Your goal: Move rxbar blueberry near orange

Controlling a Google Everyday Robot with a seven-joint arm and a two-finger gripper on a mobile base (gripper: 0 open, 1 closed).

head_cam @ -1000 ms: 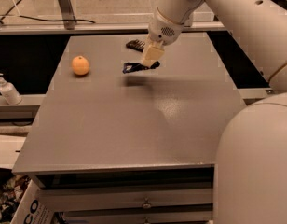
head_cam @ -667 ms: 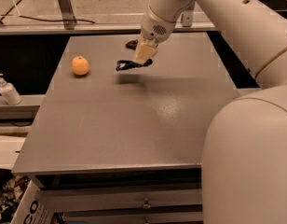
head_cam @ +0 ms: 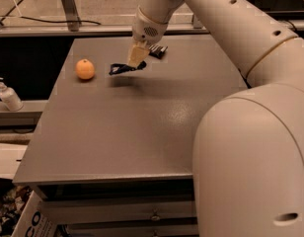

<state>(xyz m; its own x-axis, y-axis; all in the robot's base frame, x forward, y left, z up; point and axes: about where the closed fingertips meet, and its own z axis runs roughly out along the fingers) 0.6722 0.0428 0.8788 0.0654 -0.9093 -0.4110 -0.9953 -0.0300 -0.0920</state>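
Note:
The orange (head_cam: 85, 69) sits on the grey table (head_cam: 142, 127) at the far left. My gripper (head_cam: 133, 63) hangs above the table's far middle, right of the orange, and is shut on the rxbar blueberry (head_cam: 123, 68), a dark-blue wrapper. The bar sticks out leftward from the fingers (head_cam: 136, 56) and is held a little above the tabletop, with its shadow below. A gap less than half a bar length wide lies between the bar and the orange.
A black ridged bar (head_cam: 158, 51) lies on the table just behind the gripper. A white pump bottle (head_cam: 8, 95) stands on a ledge left of the table. My large white arm (head_cam: 250, 132) fills the right side. Drawers sit below the table's front edge.
My gripper has carried the rxbar blueberry leftward, toward the orange. The orange and the black bar have not moved.

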